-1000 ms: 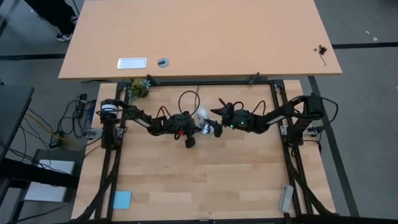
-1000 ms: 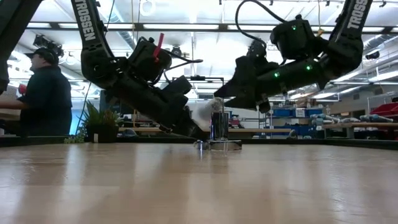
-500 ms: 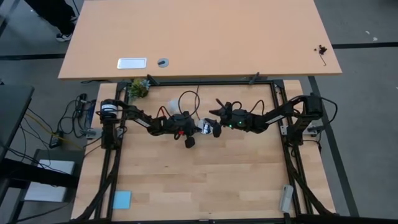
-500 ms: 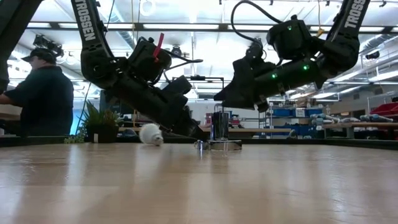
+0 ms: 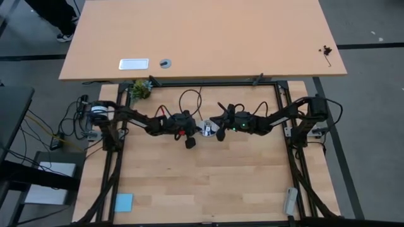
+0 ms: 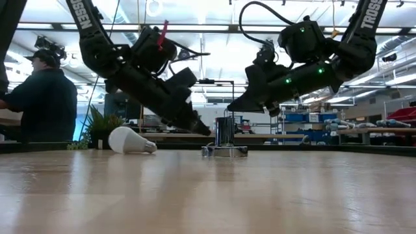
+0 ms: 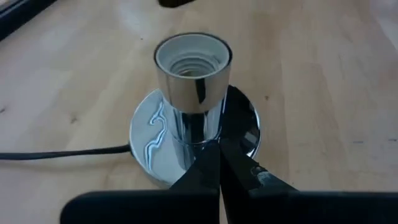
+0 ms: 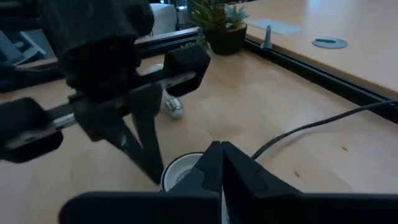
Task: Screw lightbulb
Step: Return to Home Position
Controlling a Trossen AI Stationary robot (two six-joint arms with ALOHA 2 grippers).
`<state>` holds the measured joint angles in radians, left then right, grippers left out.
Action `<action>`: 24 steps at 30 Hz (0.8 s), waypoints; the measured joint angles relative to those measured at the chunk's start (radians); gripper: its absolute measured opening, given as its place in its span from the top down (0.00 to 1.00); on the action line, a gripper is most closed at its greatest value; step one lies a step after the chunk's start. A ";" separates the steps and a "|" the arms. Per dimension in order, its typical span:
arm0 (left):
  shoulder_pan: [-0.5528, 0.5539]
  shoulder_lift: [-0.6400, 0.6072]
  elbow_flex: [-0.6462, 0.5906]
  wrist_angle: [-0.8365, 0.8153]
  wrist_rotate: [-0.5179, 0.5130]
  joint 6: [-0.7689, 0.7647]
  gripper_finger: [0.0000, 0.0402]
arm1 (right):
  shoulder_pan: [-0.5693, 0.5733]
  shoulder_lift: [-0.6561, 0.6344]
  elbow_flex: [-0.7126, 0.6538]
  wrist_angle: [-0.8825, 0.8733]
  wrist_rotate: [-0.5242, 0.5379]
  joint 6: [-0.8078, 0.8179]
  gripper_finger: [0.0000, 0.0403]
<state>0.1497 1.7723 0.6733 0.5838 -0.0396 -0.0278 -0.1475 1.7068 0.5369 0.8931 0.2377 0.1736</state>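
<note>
Two pincers meet over mid-frame, so I read the low view from its left edge. A person (image 6: pixel 39 97) stands there behind the tabletop (image 6: pixel 208 195), with a potted plant (image 6: pixel 104 127) next along. Just right of the plant the lightbulb (image 6: pixel 130 140) lies on its side on the wood, its narrow end pointing toward the lamp socket (image 6: pixel 224 138) and apart from it. From overhead I cannot pick the bulb out at all. The left pincer (image 6: pixel 207 132) hangs just left of the socket, tips pressed together on nothing. Its wrist camera looks down into the socket, which is empty with bare threads. The right pincer (image 6: pixel 231 109), up and right of the socket, is likewise closed and empty. Its wrist camera catches the bulb's metal end beyond the left pincer.
</note>
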 joint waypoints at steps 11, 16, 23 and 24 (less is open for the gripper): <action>0.001 -0.108 0.001 -0.054 -0.004 0.050 0.99 | 0.016 -0.090 0.000 -0.135 -0.104 -0.141 0.98; 0.001 -0.164 -0.032 -0.054 -0.002 0.076 0.99 | 0.018 -0.121 0.000 -0.208 -0.181 -0.201 0.98; 0.024 -0.229 -0.164 0.155 0.103 0.059 0.99 | 0.001 -0.125 -0.034 -0.178 -0.272 -0.230 0.99; 0.033 -0.230 -0.185 0.202 0.123 0.050 0.99 | 0.000 -0.125 -0.041 -0.163 -0.288 -0.230 0.99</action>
<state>0.1823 1.5421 0.4881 0.7857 0.0835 0.0218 -0.1478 1.5817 0.4956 0.7300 -0.0499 -0.0566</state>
